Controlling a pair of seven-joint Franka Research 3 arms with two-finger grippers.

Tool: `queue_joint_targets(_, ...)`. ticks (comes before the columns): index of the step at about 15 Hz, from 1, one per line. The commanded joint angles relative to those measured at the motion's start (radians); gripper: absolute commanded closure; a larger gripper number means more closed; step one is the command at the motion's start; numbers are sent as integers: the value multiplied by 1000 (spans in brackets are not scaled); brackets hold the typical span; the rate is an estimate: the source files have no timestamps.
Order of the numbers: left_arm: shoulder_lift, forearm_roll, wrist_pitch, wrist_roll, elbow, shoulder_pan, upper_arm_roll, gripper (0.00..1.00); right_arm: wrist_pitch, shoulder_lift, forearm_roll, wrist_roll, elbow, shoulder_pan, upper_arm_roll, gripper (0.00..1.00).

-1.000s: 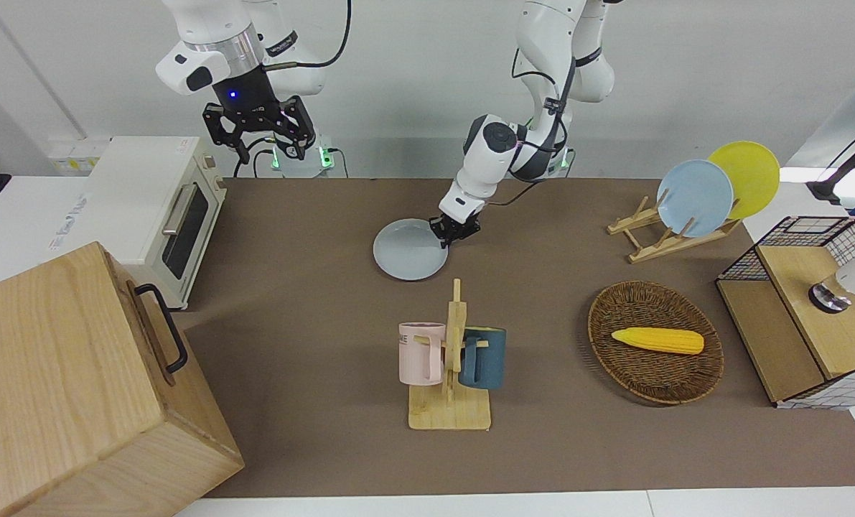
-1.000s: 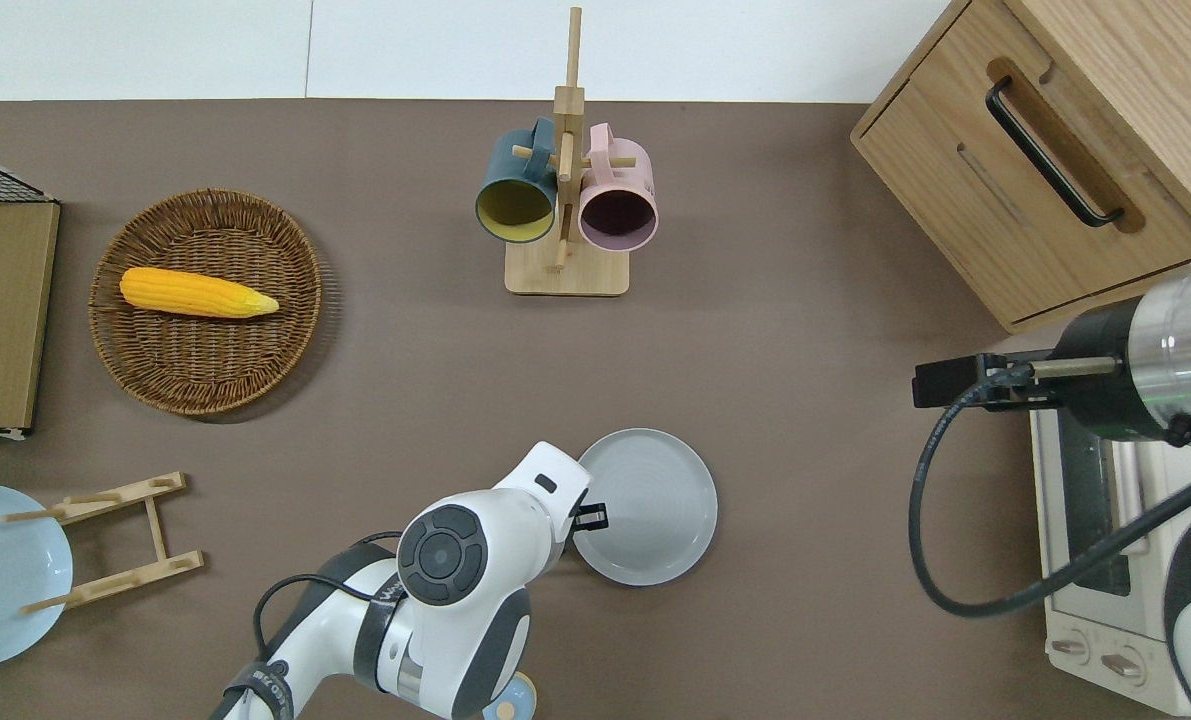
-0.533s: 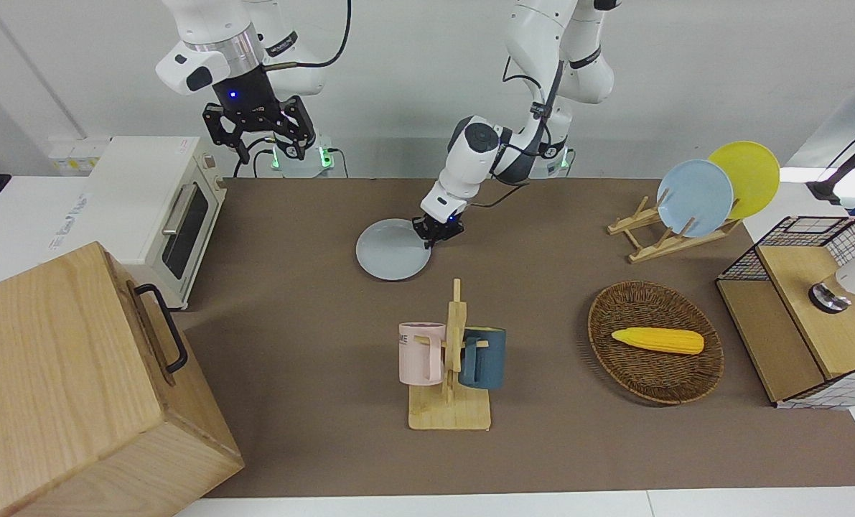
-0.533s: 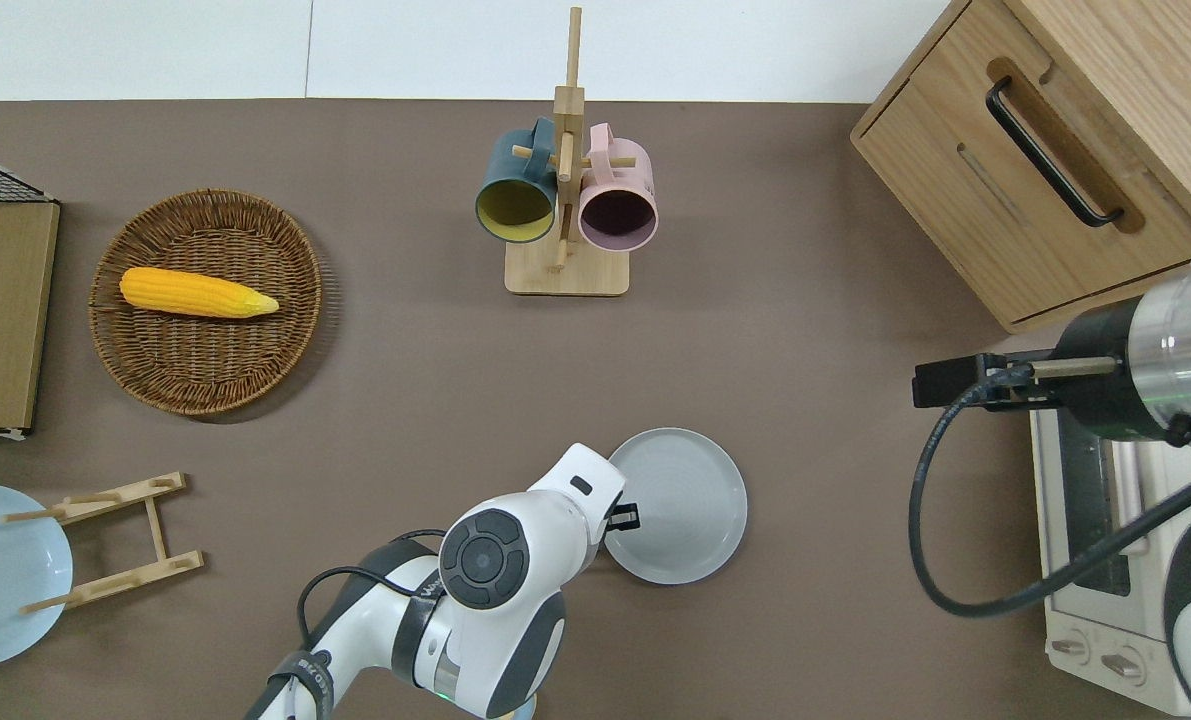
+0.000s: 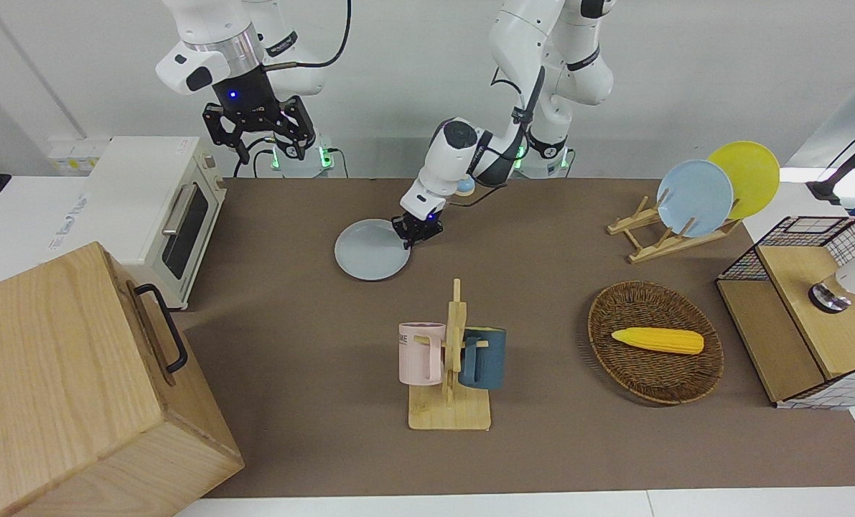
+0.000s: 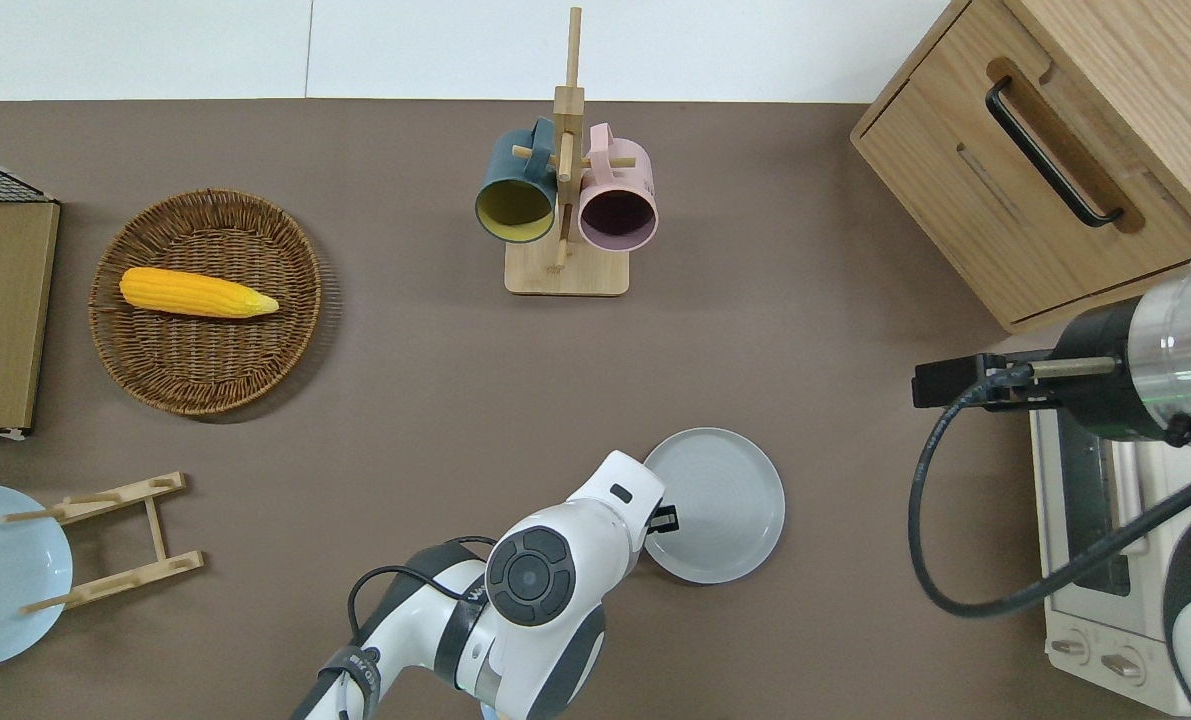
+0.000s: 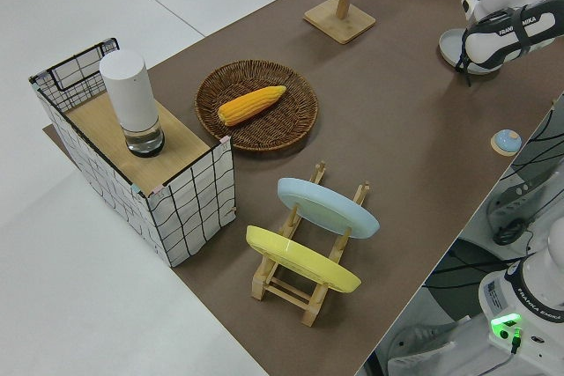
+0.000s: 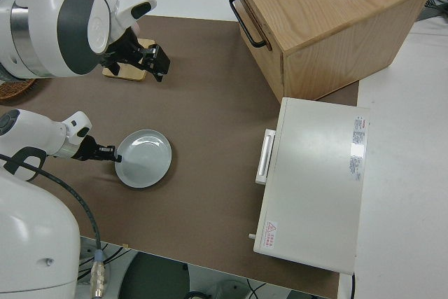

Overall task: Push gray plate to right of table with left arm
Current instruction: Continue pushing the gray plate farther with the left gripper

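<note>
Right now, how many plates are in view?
3. The gray plate lies flat on the table at the left hand; the sky-blue plate and yellow plate stand in the wooden rack.

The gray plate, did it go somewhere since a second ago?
Yes. The gray plate slid along the table toward the right arm's end, pushed at its rim by the left gripper, which moved with it. The right arm stayed parked; the mug rack, basket and corn stayed put.

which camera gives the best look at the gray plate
The overhead view: the gray plate shows as a full circle with the left gripper at its rim. The front and right side views show it slanted; the left side view shows only a sliver.
</note>
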Motion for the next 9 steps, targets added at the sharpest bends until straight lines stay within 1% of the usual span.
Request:
queue_joint_targets(1,45,-16,21,-38,43,-34,12,1000,-5,6,16,2,14,-6,4,5)
queue_joint_targets(4,45,-16,19,-39,50,-37,6,1000,-5,6,16,2,14,-6,4,5)
queue_joint_targets(5,44,-16,18,-39,50,-37,6,816,-5,6,16,2,14,-6,4,5)
queue_joint_targets(6,44,-16,16,-44,50,-36,4,663,-5,6,16,2,14,-6,3,5)
queue_joint_targets(7,42,-16,15,-54,50,-36,1,571,-5,6,16,2,14,-6,4,5)
queue_joint_targets(8,42,-15,15,-64,49,-31,-6,439,-5,6,16,2,14,-6,4,5)
queue_joint_targets(9,39,-16,16,-64,49,-27,-13,280,-5,6,16,2,14,-6,4,5)
